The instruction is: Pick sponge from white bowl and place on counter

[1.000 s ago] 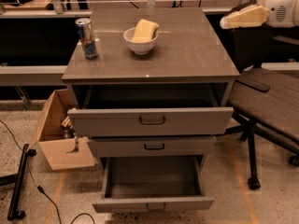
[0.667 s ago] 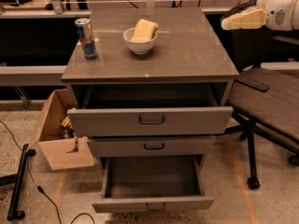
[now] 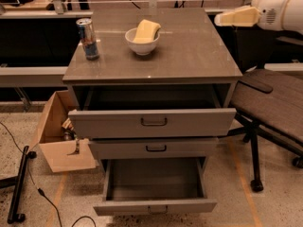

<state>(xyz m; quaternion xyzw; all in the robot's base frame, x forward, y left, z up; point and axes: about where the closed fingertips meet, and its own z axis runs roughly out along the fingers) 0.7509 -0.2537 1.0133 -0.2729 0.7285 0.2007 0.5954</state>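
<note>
End effector (image 3: 218,19) slightly nearer glossy counter's (image 3: 189,51) right edge, grip unclear; apparently workbenches (image 3: 33,14) behind.

Shiny top, soft sponge
You see a glossy grey-brown counter (image 3: 189,51), a smooth white bowl (image 3: 142,46) holding a soft matt sponge (image 3: 146,31), a shiny metal can (image 3: 88,38), and the smooth plastic gripper (image 3: 218,19) at far right.

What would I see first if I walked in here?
A yellow sponge sticks out of a white bowl near the middle of the counter, with a can to its left. The gripper hangs beyond the counter's right edge. Below, the top drawer and bottom drawer stand open.
</note>
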